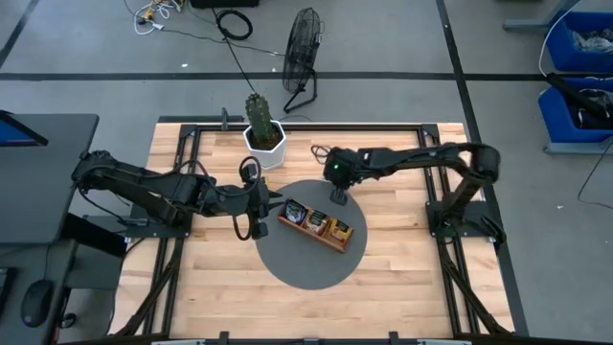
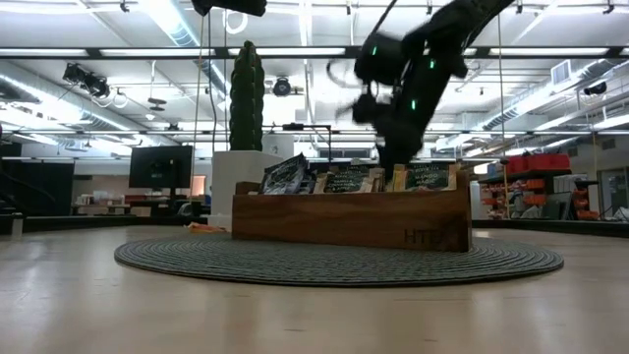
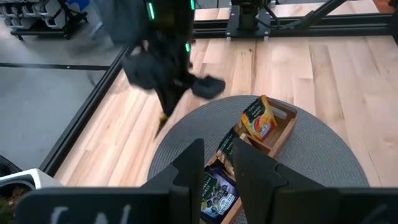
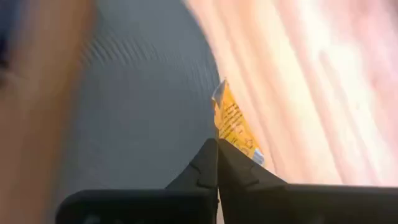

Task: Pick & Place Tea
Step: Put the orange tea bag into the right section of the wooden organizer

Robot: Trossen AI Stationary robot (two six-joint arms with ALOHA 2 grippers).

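Desk: pale wood desk [image 1: 402, 278] under a round grey mat [image 1: 297, 264].
Right hand [image 1: 339, 197]: pinched shut on an orange tea packet [image 4: 236, 127], at the mat's far edge.
Wooden tray [image 1: 316, 233]: mid-mat, other packets [image 2: 344, 179] upright inside (dark and orange).
Left hand [image 1: 262, 213]: narrowly parted, empty, just left of the tray.
Cactus [image 1: 259, 117]: far side.

- You are looking at carved letters on the front wall of the wooden tray [image 2: 349, 218] in the low view; they are reading as "HTE", though the last letter may be something else.
- You are seeing print on the tea packets [image 2: 346, 178] standing in the tray, but it is staying too small to read.
- The orange packet [image 4: 236, 127] in the right wrist view is showing blurred, unreadable print.
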